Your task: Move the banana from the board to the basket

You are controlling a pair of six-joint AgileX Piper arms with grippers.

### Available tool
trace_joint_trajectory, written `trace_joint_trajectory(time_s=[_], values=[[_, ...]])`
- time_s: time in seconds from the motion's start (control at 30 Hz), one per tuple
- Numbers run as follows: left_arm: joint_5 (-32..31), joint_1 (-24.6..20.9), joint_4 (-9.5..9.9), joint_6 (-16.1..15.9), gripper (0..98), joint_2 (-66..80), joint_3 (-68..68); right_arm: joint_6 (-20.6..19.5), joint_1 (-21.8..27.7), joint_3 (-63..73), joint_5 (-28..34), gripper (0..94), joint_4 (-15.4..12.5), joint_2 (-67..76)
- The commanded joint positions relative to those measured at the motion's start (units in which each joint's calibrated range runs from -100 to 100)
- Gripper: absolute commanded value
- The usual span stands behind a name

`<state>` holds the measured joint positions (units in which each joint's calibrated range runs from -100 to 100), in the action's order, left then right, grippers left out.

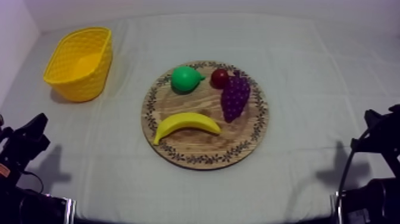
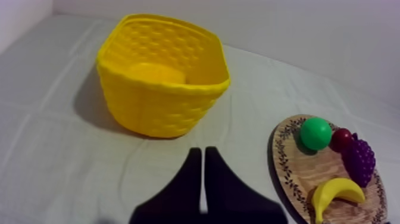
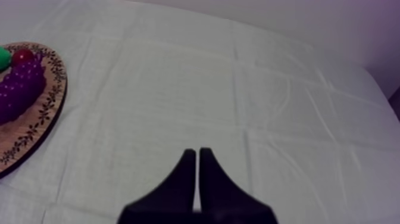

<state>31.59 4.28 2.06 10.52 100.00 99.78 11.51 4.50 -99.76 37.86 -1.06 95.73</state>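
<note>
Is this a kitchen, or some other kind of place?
Likely a robot practice setup, not a kitchen: a toy banana on a wooden board, a yellow basket, my left gripper and right gripper.

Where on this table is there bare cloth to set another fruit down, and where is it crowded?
Widest bare cloth: right of the wooden board, out to the right hand. A narrower strip lies between yellow basket and board. Crowded: the board, carrying banana, pear, small red fruit, grapes.

- Banana [image 1: 186, 124] lies at the near side of the board [image 1: 196, 146], open from above and in front.
- Grapes [image 1: 235, 97] crowd its right tip; pear [image 1: 185, 79] stands apart behind.
- Open desk [image 1: 119, 149] runs between board and yellow basket [image 1: 89, 82].
</note>
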Motion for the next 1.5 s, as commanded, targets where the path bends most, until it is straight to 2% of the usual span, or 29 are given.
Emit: trace_joint_trajectory(time_s=[0.0,0.83,0.97,1.03,1.2,1.37,1.47], values=[[0.0,0.0,0.02,0.0,0.1,0.0,0.0,0.0,0.0,0.0,0.1,0.3,0.0,0.0],[0.0,0.0,0.02,0.0,0.1,0.0,0.0,0.0,0.0,0.0,0.1,0.3,0.0,0.0],[0.0,0.0,0.02,-3.5,0.1,0.0,0.0,0.0,0.0,0.0,0.1,0.3,0.0,0.0],[0.0,0.0,0.02,-4.2,0.1,0.0,0.0,0.0,0.0,0.0,0.1,0.3,0.0,0.0],[0.4,0.0,0.02,-2.4,0.1,0.0,0.0,0.0,0.0,0.0,0.1,0.3,0.0,0.0],[1.0,-0.2,-0.13,2.4,0.1,0.0,-0.1,0.0,0.0,0.0,0.1,0.3,0.0,0.0],[-1.8,-0.2,-1.33,0.7,0.1,-0.7,-0.2,0.0,0.0,0.0,0.1,0.3,0.0,0.0]])
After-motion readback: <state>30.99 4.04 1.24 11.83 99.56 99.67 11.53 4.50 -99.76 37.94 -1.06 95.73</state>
